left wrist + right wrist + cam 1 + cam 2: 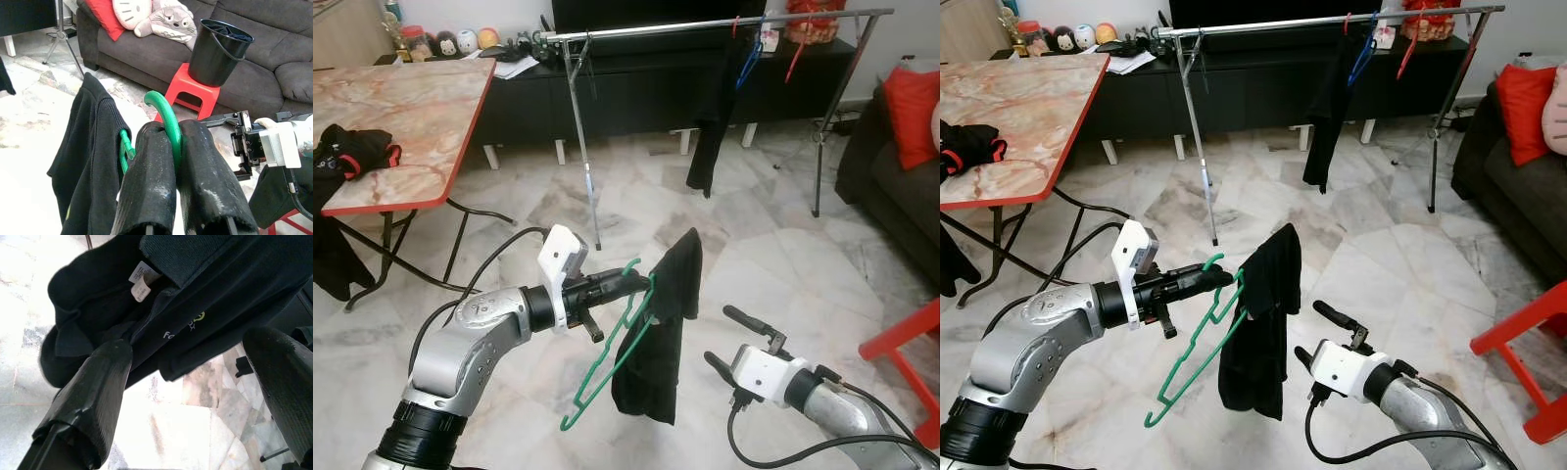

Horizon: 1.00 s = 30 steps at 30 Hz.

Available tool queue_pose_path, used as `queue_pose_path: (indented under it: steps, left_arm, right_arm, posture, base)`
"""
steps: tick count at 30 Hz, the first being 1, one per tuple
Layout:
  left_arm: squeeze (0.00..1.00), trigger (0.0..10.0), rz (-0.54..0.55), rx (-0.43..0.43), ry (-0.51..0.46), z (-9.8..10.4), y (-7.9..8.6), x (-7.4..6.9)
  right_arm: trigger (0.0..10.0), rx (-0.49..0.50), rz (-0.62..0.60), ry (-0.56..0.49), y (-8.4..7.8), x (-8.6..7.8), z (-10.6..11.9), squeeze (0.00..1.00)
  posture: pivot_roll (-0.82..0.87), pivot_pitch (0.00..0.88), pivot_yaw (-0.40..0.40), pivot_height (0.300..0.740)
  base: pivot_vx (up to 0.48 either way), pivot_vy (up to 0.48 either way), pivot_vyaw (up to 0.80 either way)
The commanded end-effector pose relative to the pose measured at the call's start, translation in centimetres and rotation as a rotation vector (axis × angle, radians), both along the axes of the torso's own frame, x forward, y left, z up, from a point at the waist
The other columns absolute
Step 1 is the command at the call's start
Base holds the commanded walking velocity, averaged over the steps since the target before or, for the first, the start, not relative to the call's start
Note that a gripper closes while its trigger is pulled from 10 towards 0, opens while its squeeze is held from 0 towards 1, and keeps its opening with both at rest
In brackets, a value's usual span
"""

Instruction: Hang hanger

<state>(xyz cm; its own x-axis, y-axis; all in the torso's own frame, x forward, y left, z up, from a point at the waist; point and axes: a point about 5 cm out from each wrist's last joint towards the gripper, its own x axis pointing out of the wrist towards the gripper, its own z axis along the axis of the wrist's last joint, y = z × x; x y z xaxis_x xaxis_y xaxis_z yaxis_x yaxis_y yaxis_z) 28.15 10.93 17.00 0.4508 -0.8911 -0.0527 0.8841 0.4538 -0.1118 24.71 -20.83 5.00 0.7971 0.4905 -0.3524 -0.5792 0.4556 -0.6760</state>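
A green hanger [607, 362] hangs tilted in front of me with a black garment [661, 323] draped over one of its arms. My left gripper [631, 284] is shut on the green hanger's hook [166, 120]. My right gripper [729, 341] is open, low and just right of the black garment [195, 298], with nothing between its fingers. A silver clothes rail [705, 26] stands further off, carrying a dark garment [715, 127], a blue hanger [751, 54] and a red hanger [796, 54].
A marble-top folding table [391, 117] with black clothes [347, 152] stands at the left. A dark TV cabinet [636, 83] is behind the rail. At the right are a dark sofa with a red cushion [911, 108] and a red stool [911, 362]. A black bucket [220, 46] sits on a stool.
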Motion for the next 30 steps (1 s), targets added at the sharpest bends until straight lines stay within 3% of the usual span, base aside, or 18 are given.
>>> queue_pose_path:
  steps: [1,24,27,30]
  left_arm:
    - [0.00,10.0,-0.005,-0.007,-0.055,0.9,-0.1,0.2]
    - [0.00,10.0,0.003,-0.021,-0.060,0.9,-0.3,0.3]
    - [0.00,10.0,-0.220,-0.052,-0.071,1.5,-2.7,-0.9]
    - [0.00,10.0,-0.240,-0.056,-0.066,1.4,-3.0,-1.1]
  right_arm:
    - [10.0,0.002,-0.007,-0.001,-0.2,0.2,0.3,0.00]
    - [10.0,0.002,-0.010,0.004,-0.2,0.2,0.3,0.00]
    - [10.0,0.057,0.000,-0.004,1.2,0.6,0.2,0.00]
    - [10.0,0.068,-0.002,-0.003,1.4,0.6,0.1,0.00]
  posture:
    - [-0.01,0.019,0.008,0.740]
    - [-0.01,0.019,0.010,0.740]
    - [-0.01,0.000,0.003,0.740]
    - [-0.01,0.000,0.005,0.740]
  base:
    - [0.000,0.000,0.00]
    - [0.000,0.000,0.00]
    - [0.000,0.000,0.00]
    - [0.000,0.000,0.00]
